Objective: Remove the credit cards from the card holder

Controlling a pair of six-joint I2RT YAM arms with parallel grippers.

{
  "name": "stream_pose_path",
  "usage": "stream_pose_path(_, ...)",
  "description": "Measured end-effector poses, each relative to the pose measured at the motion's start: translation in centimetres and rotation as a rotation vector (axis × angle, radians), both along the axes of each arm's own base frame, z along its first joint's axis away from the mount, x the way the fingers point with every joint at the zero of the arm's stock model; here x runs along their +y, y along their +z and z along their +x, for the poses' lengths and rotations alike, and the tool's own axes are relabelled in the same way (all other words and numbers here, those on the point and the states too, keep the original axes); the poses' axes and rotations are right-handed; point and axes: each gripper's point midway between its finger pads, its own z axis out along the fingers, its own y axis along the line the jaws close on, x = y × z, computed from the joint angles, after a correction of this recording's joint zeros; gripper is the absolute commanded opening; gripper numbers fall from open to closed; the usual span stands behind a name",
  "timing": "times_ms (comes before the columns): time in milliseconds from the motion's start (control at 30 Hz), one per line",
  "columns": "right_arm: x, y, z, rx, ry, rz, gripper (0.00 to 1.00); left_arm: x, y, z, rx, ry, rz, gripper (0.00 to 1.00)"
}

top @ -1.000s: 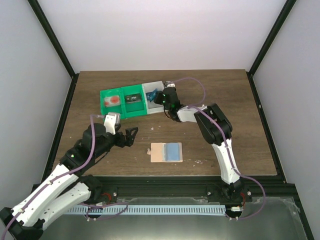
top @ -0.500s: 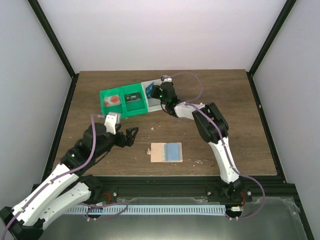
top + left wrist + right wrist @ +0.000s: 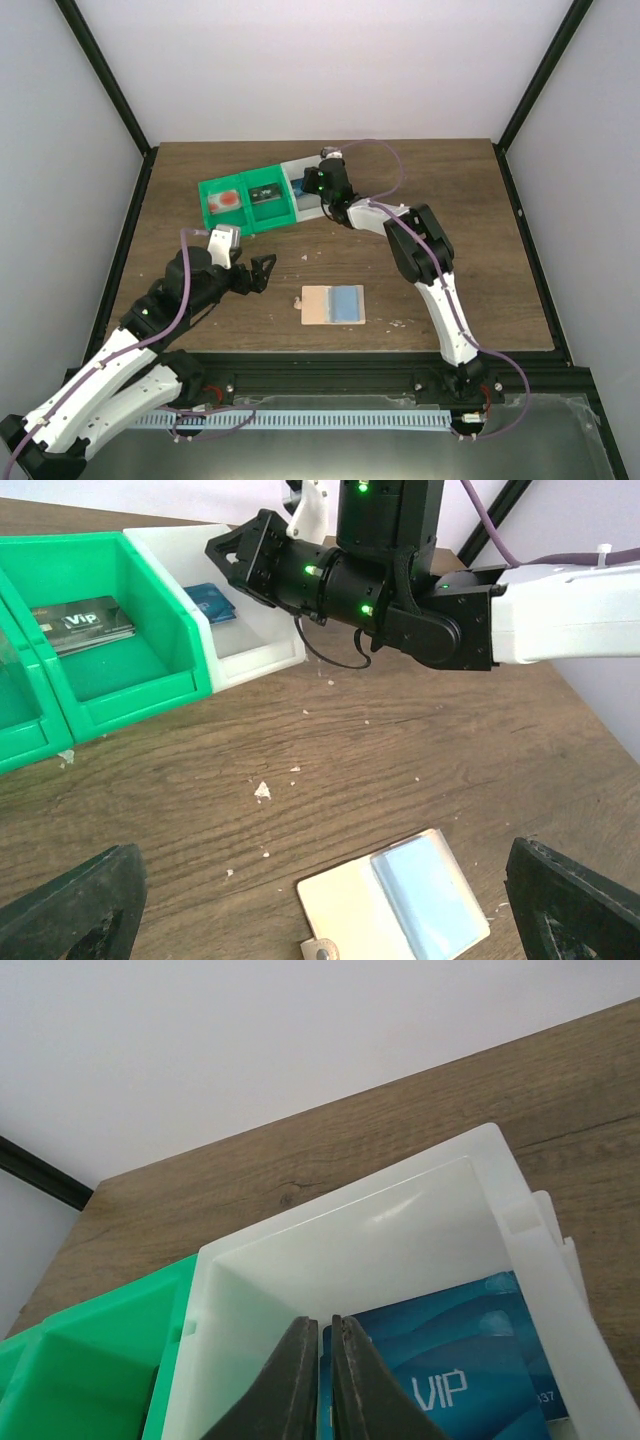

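The tan card holder (image 3: 318,305) lies open on the table near the front, with a light blue credit card (image 3: 346,303) on its right half. Both also show in the left wrist view, the holder (image 3: 355,910) and the card (image 3: 428,888). My left gripper (image 3: 262,272) is open and empty, above and left of the holder, with its fingertips (image 3: 70,910) at the view's bottom corners. My right gripper (image 3: 308,185) hangs over the white bin (image 3: 300,171). Its jaws (image 3: 322,1360) are almost closed with nothing seen between them. Dark blue VIP cards (image 3: 460,1370) lie in that bin.
A green two-compartment bin (image 3: 245,215) stands left of the white bin. It holds a black VIP card (image 3: 85,625) and a red item (image 3: 227,200). Small white crumbs (image 3: 262,791) lie on the wood. Black frame posts edge the table.
My right gripper moved left and back a little, still over the white bin. The dark blue card it carried now lies in the bin. The left arm has not moved.
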Motion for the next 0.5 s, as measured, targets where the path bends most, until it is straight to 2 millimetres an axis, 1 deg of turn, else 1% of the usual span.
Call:
stream_pose_path(300, 0.1, -0.14, 0.33, -0.002, 0.007, -0.03, 0.07, -0.01, 0.0, 0.0, 0.0, 0.0, 0.0, 1.0)
stream_pose_path(500, 0.54, -0.16, 0.46, 0.003, 0.038, -0.057, 0.11, -0.01, -0.03, 0.01, 0.001, 0.0, 0.001, 1.0)
